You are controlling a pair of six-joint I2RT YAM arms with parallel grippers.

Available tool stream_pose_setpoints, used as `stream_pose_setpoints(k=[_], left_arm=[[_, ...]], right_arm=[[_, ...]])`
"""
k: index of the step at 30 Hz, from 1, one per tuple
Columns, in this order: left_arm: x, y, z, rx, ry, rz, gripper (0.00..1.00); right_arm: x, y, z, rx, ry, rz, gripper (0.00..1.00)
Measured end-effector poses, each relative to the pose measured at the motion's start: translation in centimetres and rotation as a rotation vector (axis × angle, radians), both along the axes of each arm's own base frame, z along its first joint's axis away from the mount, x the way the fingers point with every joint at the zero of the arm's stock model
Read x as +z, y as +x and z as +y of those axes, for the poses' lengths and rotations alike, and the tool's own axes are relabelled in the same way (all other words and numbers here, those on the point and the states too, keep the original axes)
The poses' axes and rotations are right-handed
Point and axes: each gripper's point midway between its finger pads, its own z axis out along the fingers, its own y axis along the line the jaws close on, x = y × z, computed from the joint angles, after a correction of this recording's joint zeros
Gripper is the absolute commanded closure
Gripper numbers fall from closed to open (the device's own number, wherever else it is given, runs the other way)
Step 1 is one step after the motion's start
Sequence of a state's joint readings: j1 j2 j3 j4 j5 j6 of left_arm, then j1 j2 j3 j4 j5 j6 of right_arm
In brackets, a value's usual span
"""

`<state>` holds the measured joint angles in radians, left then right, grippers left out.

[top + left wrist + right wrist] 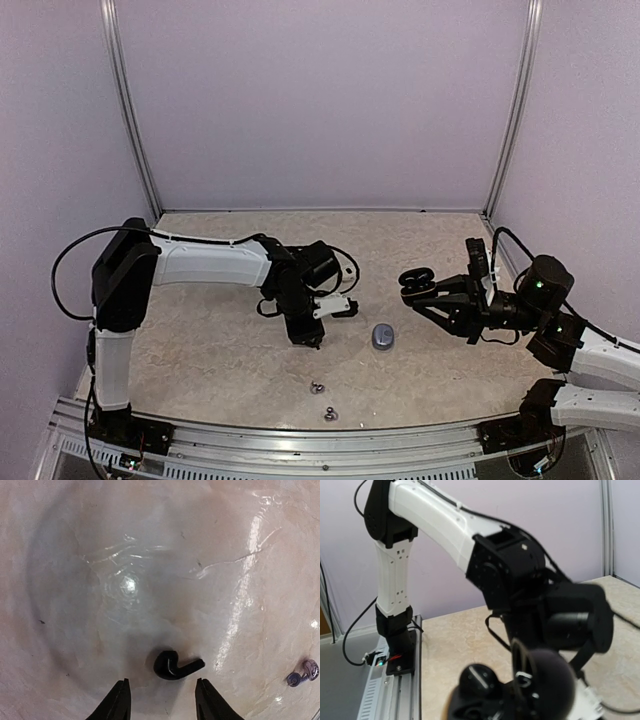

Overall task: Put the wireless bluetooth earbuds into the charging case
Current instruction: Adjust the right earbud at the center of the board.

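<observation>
No writing, brand mark, number or sign can be read in any view. The black charging case (416, 281), the black earbud (175, 664), the small grey case (383, 337) and the white shell of the left arm (210, 262) show only plain surfaces.
</observation>
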<state>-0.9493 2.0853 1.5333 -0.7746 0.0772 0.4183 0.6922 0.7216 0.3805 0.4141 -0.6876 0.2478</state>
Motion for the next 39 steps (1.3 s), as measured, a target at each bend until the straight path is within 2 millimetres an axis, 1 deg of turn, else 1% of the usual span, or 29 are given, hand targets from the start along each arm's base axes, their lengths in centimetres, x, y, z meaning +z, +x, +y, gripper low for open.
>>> stream_pose_setpoints(k=[6,8,10,14,17,20,25,29,32,39], left_arm=[[3.4,2.4,-1.9,0.066,-0.058,-0.078,0.53],[4.0,2.8,-2.3,0.092,-0.071,-0.082,0.52],[4.2,3.0,-2.5,0.121,-0.077,-0.076,0.49],[3.1,2.7,-2.0,0.174,-0.053,-0.039,0.45],[1.9,2.2,-1.1,0.215,-0.021,-0.016,0.44],[1.3,1.7,-0.6,0.238,0.003,-0.009,0.44],[0.7,1.1,-0.6,0.265,0.037,-0.032,0.43],[-0.2,0.6,-0.7,0.272,0.062,-0.033,0.43],[-0.7,0.7,-0.5,0.279,0.076,-0.036,0.43],[-1.0,0.9,-0.1,0.287,0.092,-0.05,0.44]], right_arm=[[-0.1,0.0,0.0,0.0,-0.004,0.005,1.0],[-0.1,0.0,0.0,0.0,-0.004,0.005,1.0],[-0.1,0.0,0.0,0.0,-0.004,0.005,1.0],[-0.1,0.0,0.0,0.0,-0.004,0.004,1.0],[-0.1,0.0,0.0,0.0,-0.004,0.003,1.0],[-0.1,0.0,0.0,0.0,-0.005,0.002,1.0],[-0.2,0.0,0.0,0.001,-0.006,0.003,1.0],[-0.2,0.0,0.0,0.0,-0.006,0.003,1.0],[-0.2,0.0,0.0,0.0,-0.007,0.004,1.0],[-0.3,0.1,0.1,0.0,-0.008,0.005,1.0]])
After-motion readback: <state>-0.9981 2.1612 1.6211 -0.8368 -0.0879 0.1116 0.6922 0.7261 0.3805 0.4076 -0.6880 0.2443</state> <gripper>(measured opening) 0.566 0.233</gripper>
